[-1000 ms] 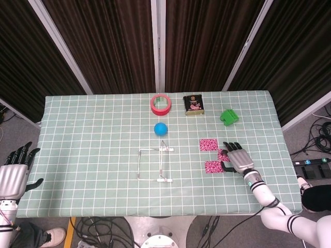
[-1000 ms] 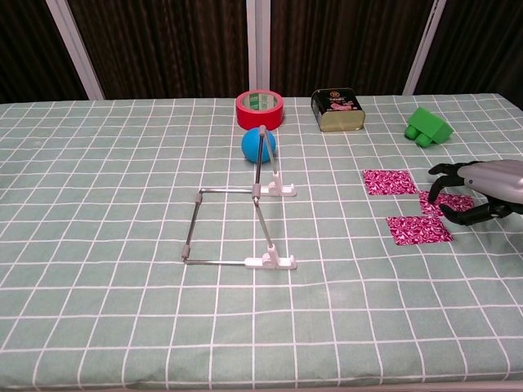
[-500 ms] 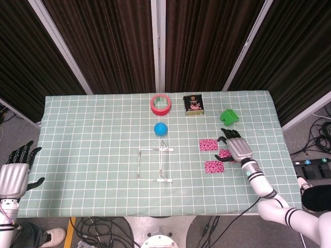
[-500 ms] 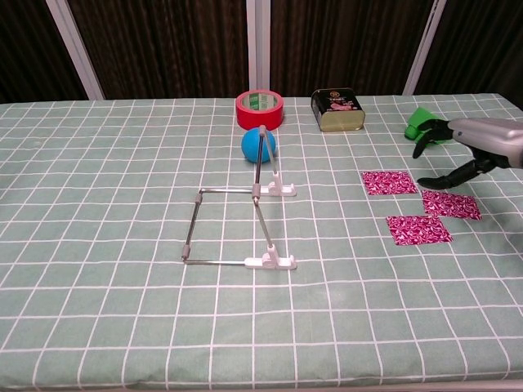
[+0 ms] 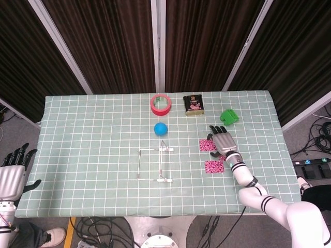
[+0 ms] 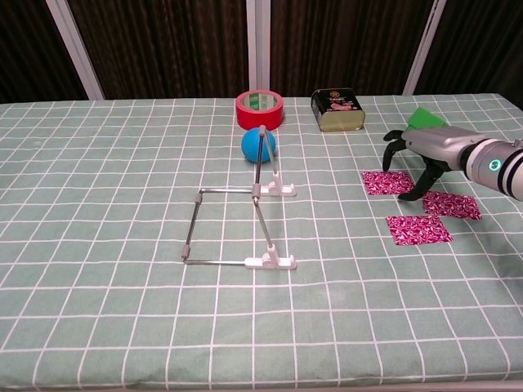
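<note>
Three pink patterned patches lie on the right part of the counter (image 5: 93, 155): the upper patch (image 6: 387, 181), the right patch (image 6: 452, 205) and the lower patch (image 6: 417, 229). The right robot hand (image 6: 418, 153) is seen above them, fingers spread and curled downward, nothing held. A green block (image 5: 228, 117) lies just behind it. The left robot hand (image 5: 13, 173) is open beside the counter's left edge, well apart, holding nothing.

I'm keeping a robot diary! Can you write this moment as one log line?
right hand: open, above pink patches | left hand: open, off table edge | holding: nothing
</note>
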